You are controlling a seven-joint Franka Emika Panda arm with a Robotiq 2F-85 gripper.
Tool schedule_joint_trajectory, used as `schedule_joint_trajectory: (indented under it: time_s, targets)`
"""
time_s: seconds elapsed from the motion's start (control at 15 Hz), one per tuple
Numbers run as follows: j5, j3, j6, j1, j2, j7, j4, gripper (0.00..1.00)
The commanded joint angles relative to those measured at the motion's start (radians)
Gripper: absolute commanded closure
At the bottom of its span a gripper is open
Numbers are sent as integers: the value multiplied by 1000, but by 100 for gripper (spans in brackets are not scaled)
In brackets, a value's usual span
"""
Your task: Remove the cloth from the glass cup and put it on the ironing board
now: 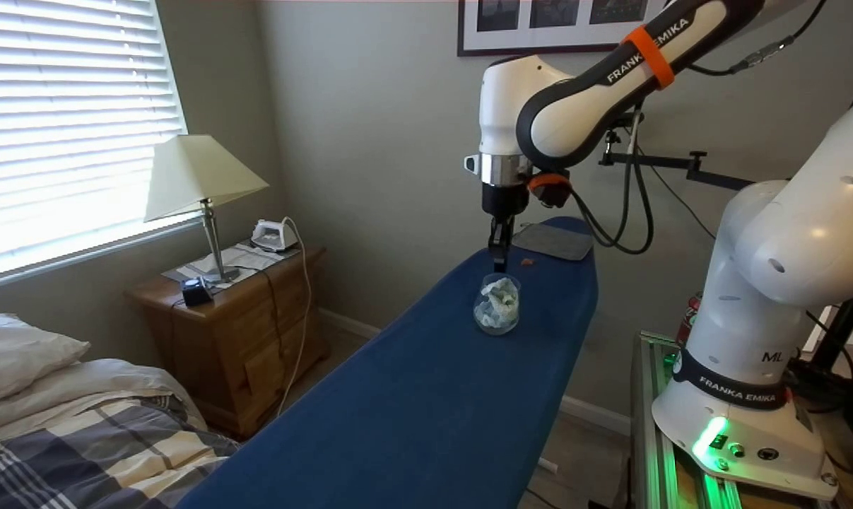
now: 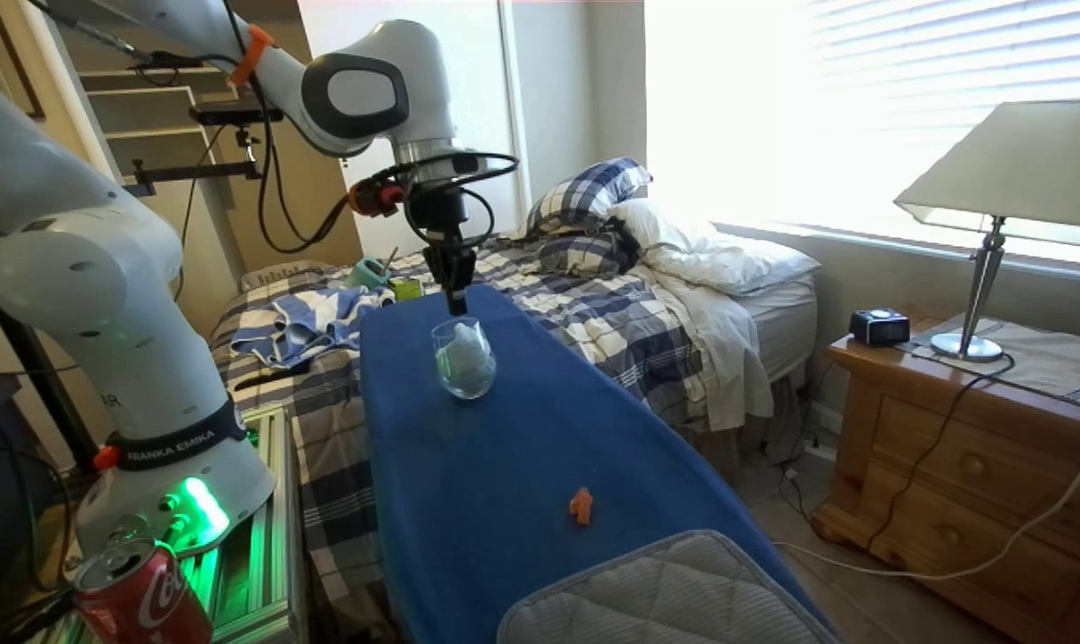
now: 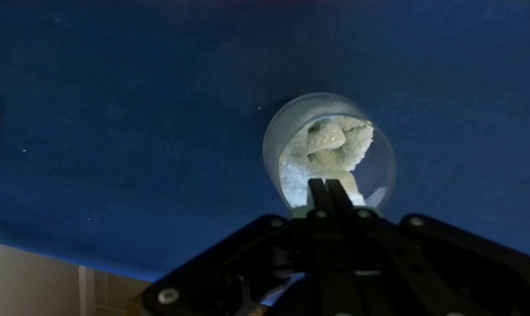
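Glass cup (image 3: 381,164) holds 1 cloth (image 3: 357,138); closed pincer (image 3: 326,181) hangs apparently just above.

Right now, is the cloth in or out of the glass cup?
In: through the clear glass cup, both exterior views show the cloth bunched inside.
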Motion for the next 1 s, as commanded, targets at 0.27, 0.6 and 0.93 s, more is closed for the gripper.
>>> schedule_joint_trajectory:
  time_s: [0.27,0.6,0.93]
  targets:
    - [5,-37,53,28,18,-104,-6,82]
    - [12,-44,61,41,33,-139,-6,87]
    - [16,-47,62,52,53,-163,-6,81]
